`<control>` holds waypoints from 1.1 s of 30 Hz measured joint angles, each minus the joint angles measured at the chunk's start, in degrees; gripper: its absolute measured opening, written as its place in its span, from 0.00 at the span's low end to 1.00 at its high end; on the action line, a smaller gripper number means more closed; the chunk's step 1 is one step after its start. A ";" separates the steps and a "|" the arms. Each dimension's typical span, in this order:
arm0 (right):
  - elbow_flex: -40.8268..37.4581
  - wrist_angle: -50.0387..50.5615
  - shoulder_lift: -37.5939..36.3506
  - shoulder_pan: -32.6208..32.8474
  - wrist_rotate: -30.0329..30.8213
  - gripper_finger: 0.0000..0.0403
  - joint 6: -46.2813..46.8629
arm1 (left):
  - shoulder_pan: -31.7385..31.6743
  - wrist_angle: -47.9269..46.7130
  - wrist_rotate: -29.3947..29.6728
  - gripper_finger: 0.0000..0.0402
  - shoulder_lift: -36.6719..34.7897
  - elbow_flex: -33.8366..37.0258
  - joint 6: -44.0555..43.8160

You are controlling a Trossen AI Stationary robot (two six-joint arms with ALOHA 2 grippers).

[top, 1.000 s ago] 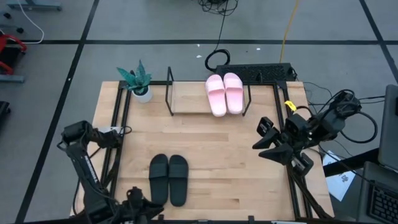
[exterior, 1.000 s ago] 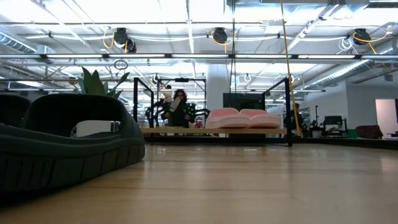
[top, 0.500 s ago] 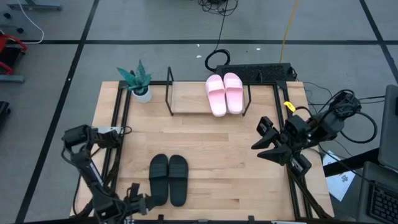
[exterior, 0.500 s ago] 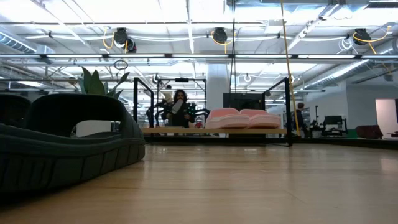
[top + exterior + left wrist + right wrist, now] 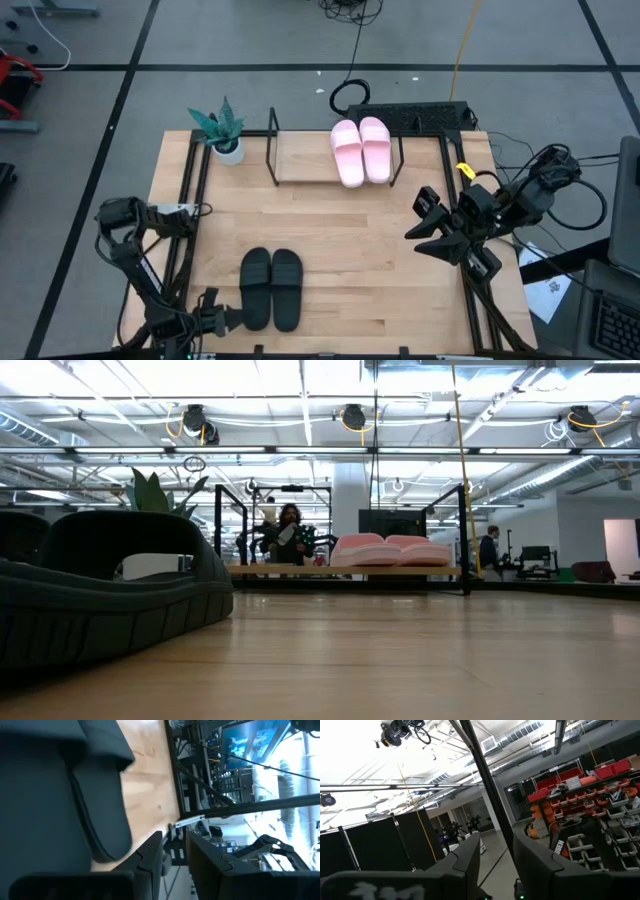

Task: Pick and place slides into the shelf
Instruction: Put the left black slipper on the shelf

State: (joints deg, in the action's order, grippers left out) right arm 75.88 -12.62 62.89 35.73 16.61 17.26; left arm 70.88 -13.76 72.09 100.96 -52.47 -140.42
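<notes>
The black pair of slides (image 5: 270, 288) lies flat on the tabletop near its near edge. One black slide fills the left of the low view (image 5: 100, 590). The pink pair (image 5: 360, 150) rests soles down on the right end of the shelf's board (image 5: 300, 160), and also shows in the low view (image 5: 385, 550). My left gripper (image 5: 220, 316) is low by the near edge, just left of the black pair. It is open, and the black slide (image 5: 60, 795) lies beside its fingers, not between them. My right gripper (image 5: 415, 222) hangs open over the table's right edge.
A potted plant (image 5: 220, 130) stands at the far left corner, next to the shelf's left wire end. A black power strip (image 5: 410, 115) and cables lie behind the shelf. Bare tabletop (image 5: 340, 240) stretches between the black pair and the shelf. People show far back in the room.
My left arm has shifted a little by the near edge, and its gripper has edged along the left side of the black pair. Neither pair of slides has moved, and the right arm has kept still.
</notes>
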 joint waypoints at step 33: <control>-0.01 -3.39 0.02 0.00 0.02 0.27 -2.46 | -2.71 -17.48 -27.21 0.22 -29.26 9.84 2.52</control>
State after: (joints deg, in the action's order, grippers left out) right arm 75.87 -16.01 62.92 35.73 16.63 14.80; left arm 68.17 -31.24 44.89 71.70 -42.63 -137.90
